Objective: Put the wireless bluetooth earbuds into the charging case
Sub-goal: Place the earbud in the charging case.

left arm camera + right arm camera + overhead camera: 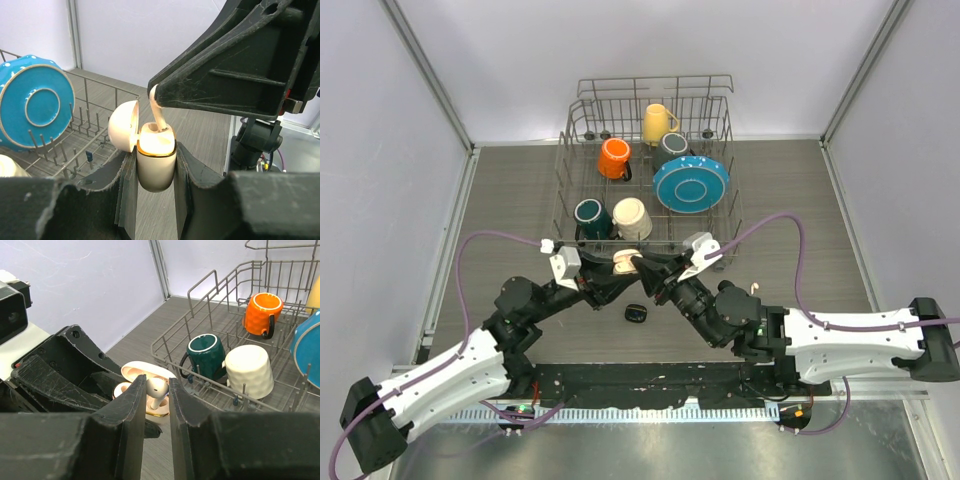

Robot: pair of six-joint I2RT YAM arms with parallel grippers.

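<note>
White stemmed earbud [159, 117], pinched by the right gripper [157, 383], should sink straight, stem-first, into the cream charging case [156, 172] the left gripper [155, 156] clamps

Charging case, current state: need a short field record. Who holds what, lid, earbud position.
case: cream case, upright, clamped in left gripper
lid: lid hinged open
earbud: white earbud pinched in right gripper, stem pointing down into the case top, not seated
table: small dark object on table between the arms, too small to identify
background: dish rack holding mugs and blue plate
</note>
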